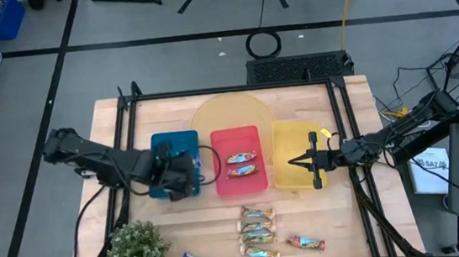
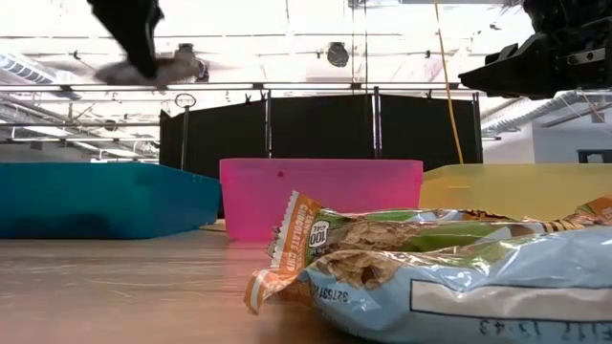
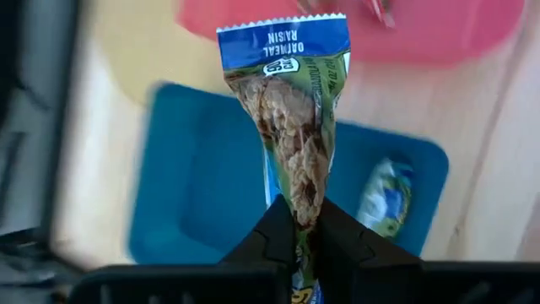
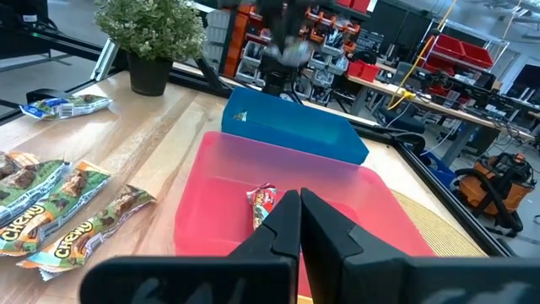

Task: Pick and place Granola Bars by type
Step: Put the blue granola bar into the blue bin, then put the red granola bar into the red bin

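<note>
Left gripper (image 3: 299,241) pinched tight on crinkly blue-ended granola bar (image 3: 289,127), hanging above glossy blue tray (image 3: 202,194). Right gripper (image 4: 297,221) nearly closed, empty, above yellow tray.

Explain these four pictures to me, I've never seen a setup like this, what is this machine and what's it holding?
Two dark robot arms work at a wooden table. One picture looks straight down, one looks level across the tabletop, and two come from cameras on the arms' wrists. The left tool is shut on a blue-labelled oatmeal raisin bar, holding it over the blue tray, where another bar already lies. The right tool is shut and empty, over the yellow tray. The red tray holds two bars. More bars and a potted plant sit near the front edge.
</note>
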